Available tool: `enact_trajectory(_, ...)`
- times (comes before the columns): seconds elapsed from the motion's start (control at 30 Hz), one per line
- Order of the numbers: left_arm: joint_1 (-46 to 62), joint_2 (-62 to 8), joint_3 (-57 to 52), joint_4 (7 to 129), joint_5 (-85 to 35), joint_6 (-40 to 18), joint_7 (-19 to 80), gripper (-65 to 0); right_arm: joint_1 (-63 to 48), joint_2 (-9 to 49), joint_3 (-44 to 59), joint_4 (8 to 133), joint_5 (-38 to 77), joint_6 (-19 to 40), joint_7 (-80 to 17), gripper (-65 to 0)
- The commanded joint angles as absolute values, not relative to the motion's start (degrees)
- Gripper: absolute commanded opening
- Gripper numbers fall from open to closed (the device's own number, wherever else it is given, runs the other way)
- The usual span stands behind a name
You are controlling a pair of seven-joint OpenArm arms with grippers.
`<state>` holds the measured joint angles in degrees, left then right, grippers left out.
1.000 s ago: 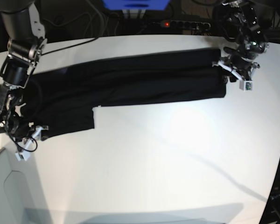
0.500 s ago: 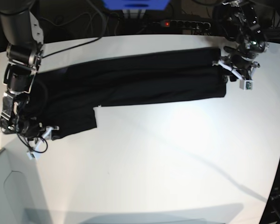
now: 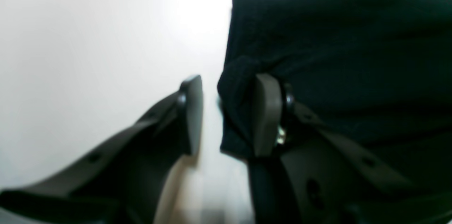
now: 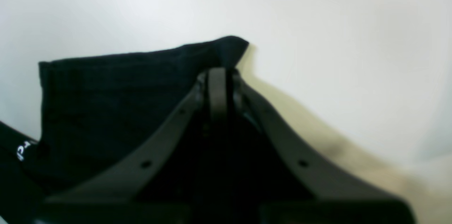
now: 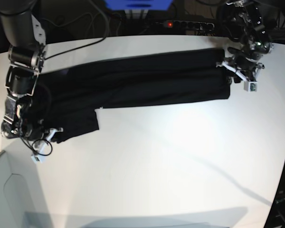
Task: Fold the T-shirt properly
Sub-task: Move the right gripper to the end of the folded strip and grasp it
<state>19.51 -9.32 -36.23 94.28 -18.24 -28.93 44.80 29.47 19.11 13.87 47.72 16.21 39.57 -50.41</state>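
White table (image 5: 171, 156) (glossy), T-shirt (image 5: 142, 80) stretched flat, right pincer (image 4: 219, 76) clamped on hem, left pincer (image 3: 226, 118) parted.

White table (image 5: 171, 156); power strip (image 5: 183, 23), blue box (image 5: 137, 4) behind.

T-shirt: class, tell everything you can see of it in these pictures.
The T-shirt is plain black, soft matte fabric, folded into a long band across the white table, one sleeve flap jutting out below. The right gripper is shut on a corner; the left gripper stands open, one finger against the hem edge.
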Motion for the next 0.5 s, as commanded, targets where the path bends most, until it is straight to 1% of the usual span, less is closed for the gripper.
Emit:
enact_trajectory(0.0, 19.56, -9.89, -36.44, 95.34, -18.59, -28.97, 44.26, -41.8, 30.99, 20.18, 14.2, 51.21, 17.27, 40.0, -49.63, -65.0)
enact_trajectory(0.23, 19.56, -9.89, -36.44, 95.34, -18.68, -28.97, 44.26, -41.8, 25.54, 18.33, 14.99, 70.37, 17.27, 40.0, -49.54, -65.0)
enact_trajectory(0.37, 19.56, -9.89, -36.35, 95.34, -18.68, -28.97, 44.18, -41.8, 24.13, 16.04, 21.05, 76.79, 17.27, 40.0, -49.54, -65.0)
enact_trajectory(0.47, 19.65, -9.89, -36.44, 95.34, -18.68, -28.97, 44.18, -41.8, 23.43, 15.6, 23.78, 80.48, 17.27, 40.0, -49.54, -65.0)
